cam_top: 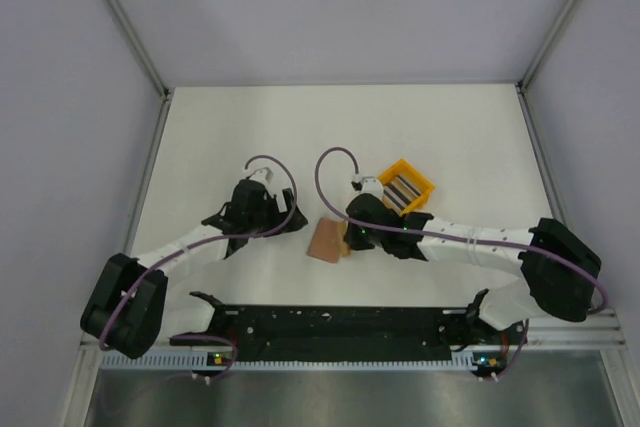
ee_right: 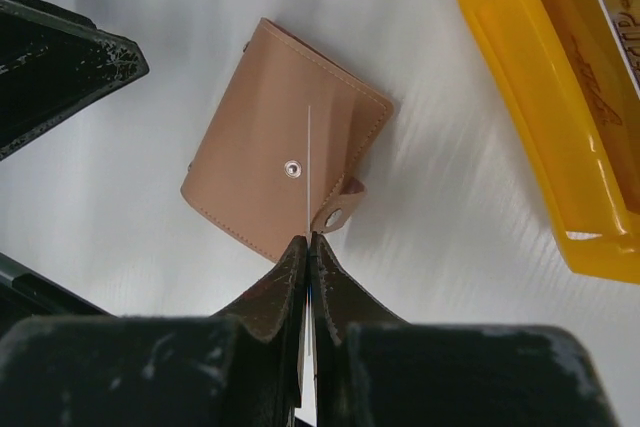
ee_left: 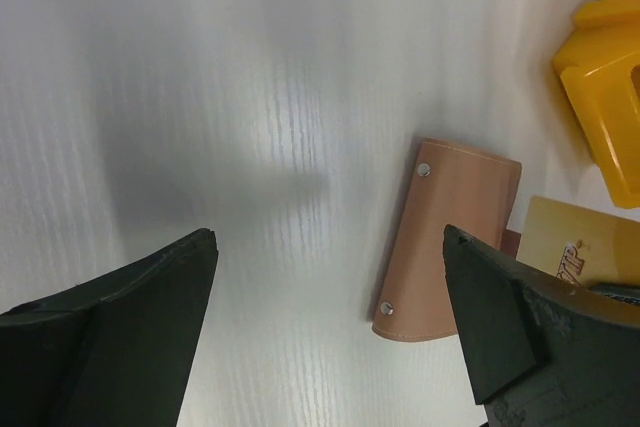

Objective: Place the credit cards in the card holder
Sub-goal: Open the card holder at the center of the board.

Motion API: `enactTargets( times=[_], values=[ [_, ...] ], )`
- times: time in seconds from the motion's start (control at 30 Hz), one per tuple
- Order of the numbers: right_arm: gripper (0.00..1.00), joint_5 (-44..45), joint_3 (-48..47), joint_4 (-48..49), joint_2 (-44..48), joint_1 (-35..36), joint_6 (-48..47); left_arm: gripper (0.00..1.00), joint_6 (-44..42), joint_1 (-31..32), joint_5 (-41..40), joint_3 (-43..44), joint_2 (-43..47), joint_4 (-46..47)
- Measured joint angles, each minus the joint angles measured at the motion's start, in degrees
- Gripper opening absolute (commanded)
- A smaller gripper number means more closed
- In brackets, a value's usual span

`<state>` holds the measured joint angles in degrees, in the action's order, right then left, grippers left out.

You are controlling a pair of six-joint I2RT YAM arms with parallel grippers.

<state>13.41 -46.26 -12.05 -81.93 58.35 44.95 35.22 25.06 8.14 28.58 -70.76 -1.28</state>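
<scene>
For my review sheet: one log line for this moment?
left gripper open, empty | right gripper shut on credit card | card holder folded beneath

White table (cam_top: 250, 127) enclosed by plain pale grey walls (cam_top: 340, 7).

We have the card holder (cam_top: 327, 240) flat on the table (cam_top: 220, 147), between our hands: just right of the left hand (ee_left: 330, 235) and directly ahead of the right hand (ee_right: 308, 242). One card (ee_right: 309, 162) stands edge-on in the right hand's fingertips, in line with the holder. The tray (ee_right: 520, 77) sits ahead and to that hand's right, with more cards (cam_top: 403, 190) in it.
</scene>
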Motion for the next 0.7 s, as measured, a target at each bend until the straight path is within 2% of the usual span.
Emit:
enactTargets(
  times=[0.2,0.43,0.53,0.7],
  values=[
    [0.0,-0.1,3.4,0.4,4.3,-1.5,1.2,0.95,-0.2,2.1,0.7,-0.4,-0.1,1.3],
    [0.0,-3.2,8.6,3.6,5.7,-5.5,3.0,0.86,-0.4,4.9,1.4,-0.9,-1.5,1.6],
    [0.0,-5.0,10.2,5.5,5.7,-6.1,3.8,0.78,-0.4,5.5,1.5,-1.3,-1.5,2.0],
    [0.0,-7.9,11.4,9.2,5.6,-6.9,5.7,0.53,-0.2,6.3,1.6,-2.4,-1.5,2.9]
  ],
)
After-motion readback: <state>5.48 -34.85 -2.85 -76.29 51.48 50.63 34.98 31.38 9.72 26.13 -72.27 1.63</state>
